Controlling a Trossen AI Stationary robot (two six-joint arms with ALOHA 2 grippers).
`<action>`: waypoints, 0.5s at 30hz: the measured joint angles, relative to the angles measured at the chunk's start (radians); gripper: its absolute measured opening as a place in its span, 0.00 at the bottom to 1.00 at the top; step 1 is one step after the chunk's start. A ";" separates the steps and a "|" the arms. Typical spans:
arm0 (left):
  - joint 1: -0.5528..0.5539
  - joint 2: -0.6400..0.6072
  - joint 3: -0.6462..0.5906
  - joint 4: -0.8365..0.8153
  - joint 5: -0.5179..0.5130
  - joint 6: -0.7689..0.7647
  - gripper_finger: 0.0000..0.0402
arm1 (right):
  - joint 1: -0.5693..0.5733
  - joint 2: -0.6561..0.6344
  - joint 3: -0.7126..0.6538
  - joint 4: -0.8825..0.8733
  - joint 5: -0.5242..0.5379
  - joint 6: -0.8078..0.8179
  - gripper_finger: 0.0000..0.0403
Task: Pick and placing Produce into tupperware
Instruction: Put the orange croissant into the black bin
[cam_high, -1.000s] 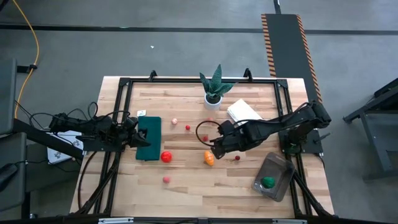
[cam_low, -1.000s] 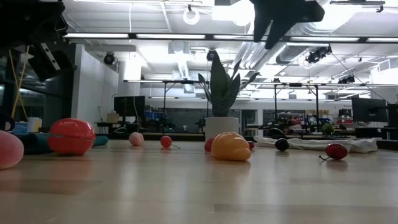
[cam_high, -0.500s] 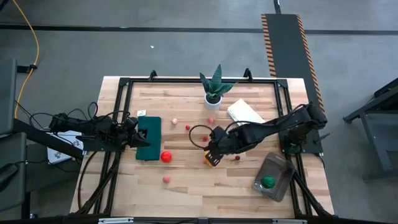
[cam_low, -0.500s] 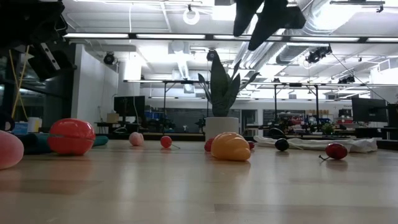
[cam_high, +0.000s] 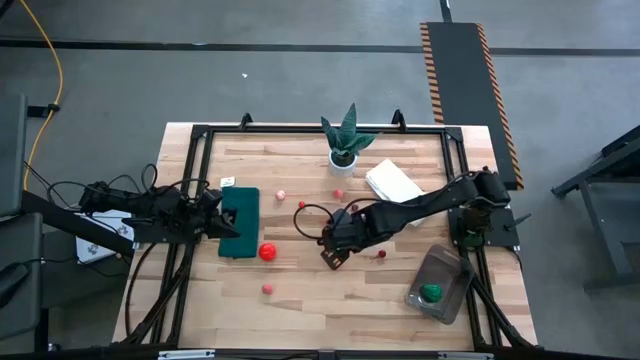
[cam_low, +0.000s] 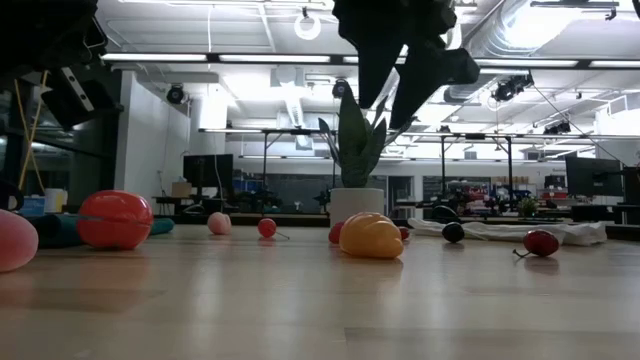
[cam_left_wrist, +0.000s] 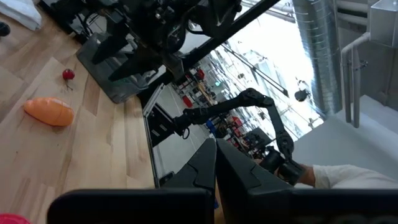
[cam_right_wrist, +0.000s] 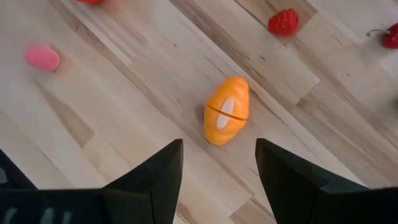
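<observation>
An orange toy fruit (cam_right_wrist: 227, 111) lies on its side on the wooden table, mid-table in the low view (cam_low: 371, 235). My right gripper (cam_right_wrist: 217, 171) hangs above it, pointing steeply down. Its fingers are open and stand apart from the fruit; in the high view the gripper (cam_high: 330, 256) covers it. The tupperware (cam_high: 440, 283) sits at the near right with a green piece (cam_high: 431, 293) inside. A red tomato (cam_high: 267, 252) and a pink piece (cam_high: 267, 289) rest on the table. My left gripper (cam_high: 222, 222) waits shut at the left, by the dark green mat (cam_high: 240, 222).
Small red pieces lie around the orange fruit: a strawberry (cam_right_wrist: 283, 22) and a cherry (cam_high: 381, 254) on the right, and berries (cam_high: 301, 205) farther back. A potted plant (cam_high: 344, 142) and a white cloth (cam_high: 392, 182) stand at the far side.
My right gripper has moved toward the table's left edge and down, tipping steeper, until it hangs over the orange fruit. The fruit and the other pieces have stayed where they were.
</observation>
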 joint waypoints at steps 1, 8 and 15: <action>0.000 0.000 0.000 0.000 0.000 0.000 0.00 | -0.003 0.000 0.000 0.001 -0.002 -0.001 0.48; 0.000 0.000 0.000 0.000 0.004 -0.001 0.00 | -0.036 0.018 0.000 0.071 -0.049 -0.037 0.48; 0.000 0.000 0.000 0.000 0.011 -0.002 0.00 | -0.056 0.055 0.000 0.056 -0.100 -0.053 0.48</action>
